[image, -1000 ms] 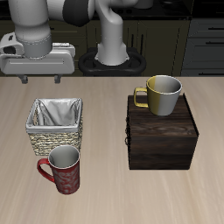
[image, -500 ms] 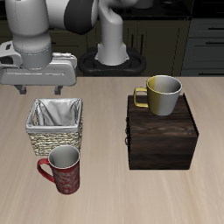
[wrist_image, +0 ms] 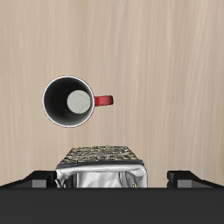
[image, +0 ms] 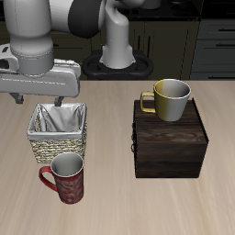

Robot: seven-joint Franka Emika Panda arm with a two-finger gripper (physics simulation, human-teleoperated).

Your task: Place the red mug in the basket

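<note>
Lower now than a moment ago, gripper [image: 38,99] hangs over the basket [image: 57,143], fingers spread, holding nothing. Red mug [image: 66,178] stands upright on the table [image: 110,207], a little in front of the basket. Yellow-olive mug [image: 170,99] sits on the dark wooden box [image: 170,149].

The red mug [wrist_image: 68,101] stands upright on the table [wrist_image: 166,61], beyond the basket [wrist_image: 101,165], which sits nearer the claw.
</note>
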